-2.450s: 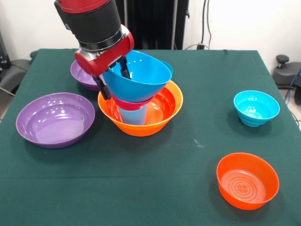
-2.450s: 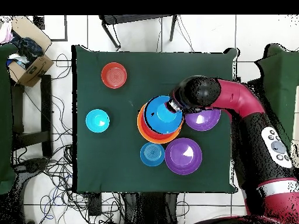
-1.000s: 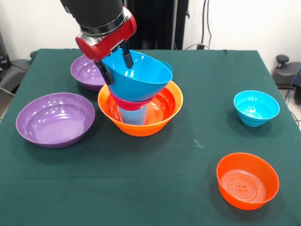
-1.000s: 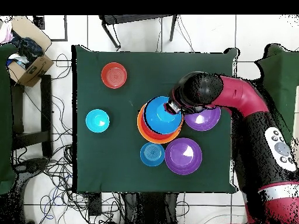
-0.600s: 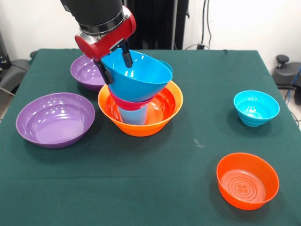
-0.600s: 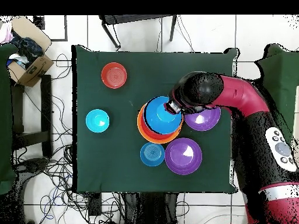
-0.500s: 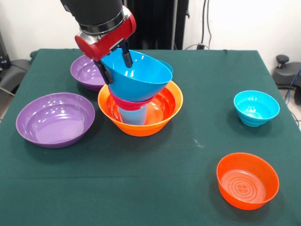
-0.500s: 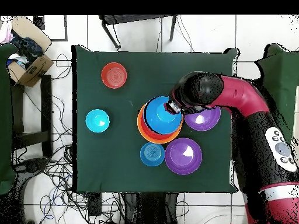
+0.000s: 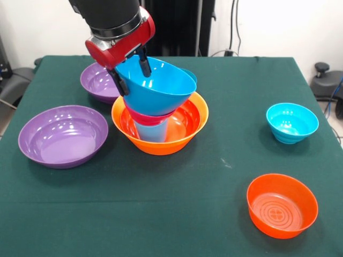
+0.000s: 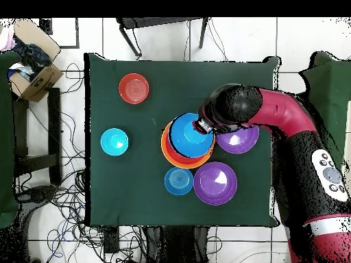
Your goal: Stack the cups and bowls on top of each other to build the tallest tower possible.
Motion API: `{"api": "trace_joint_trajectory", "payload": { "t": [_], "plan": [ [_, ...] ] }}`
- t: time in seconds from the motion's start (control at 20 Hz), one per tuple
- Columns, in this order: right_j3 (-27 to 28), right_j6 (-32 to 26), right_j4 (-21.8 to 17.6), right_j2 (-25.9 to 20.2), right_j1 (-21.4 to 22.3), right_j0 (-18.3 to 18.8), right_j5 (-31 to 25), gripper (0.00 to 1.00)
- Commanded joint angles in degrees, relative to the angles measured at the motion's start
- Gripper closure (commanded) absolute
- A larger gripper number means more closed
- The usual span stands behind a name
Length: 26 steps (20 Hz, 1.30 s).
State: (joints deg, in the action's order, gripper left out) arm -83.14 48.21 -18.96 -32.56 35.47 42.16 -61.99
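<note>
Desk: you have a rectangular desk draped in dark green cloth (image 9: 177, 214), with the cloth hanging over every edge (image 10: 103, 205).
Wall: behind the desk you see a plain white wall (image 9: 273, 24), with dark cables (image 9: 235, 27) hanging down it.
Panel: a tall black panel (image 9: 177, 27) stands behind the desk's far side.
Floor: from overhead you see pale square floor tiles (image 10: 68, 89), with a tangle of black cables (image 10: 62, 198) lying beside and below the desk.
Box: an open brown cardboard box (image 10: 34, 75) sits on the floor off one corner.
Chair: a dark chair base (image 10: 161, 31) shows beyond the desk's top edge.
Light: even and bright.
</note>
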Motion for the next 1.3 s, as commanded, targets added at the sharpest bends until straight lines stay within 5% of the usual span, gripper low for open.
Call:
{"api": "trace_joint_trajectory", "payload": {
  "t": [0.05,1.3],
  "plan": [
    [-0.4,3.1,-1.8,1.6,-0.9,-2.3,-2.1,0.0],
    [0.5,2.6,-2.2,1.5,-0.8,-2.4,-1.7,0.0]
  ]
}}
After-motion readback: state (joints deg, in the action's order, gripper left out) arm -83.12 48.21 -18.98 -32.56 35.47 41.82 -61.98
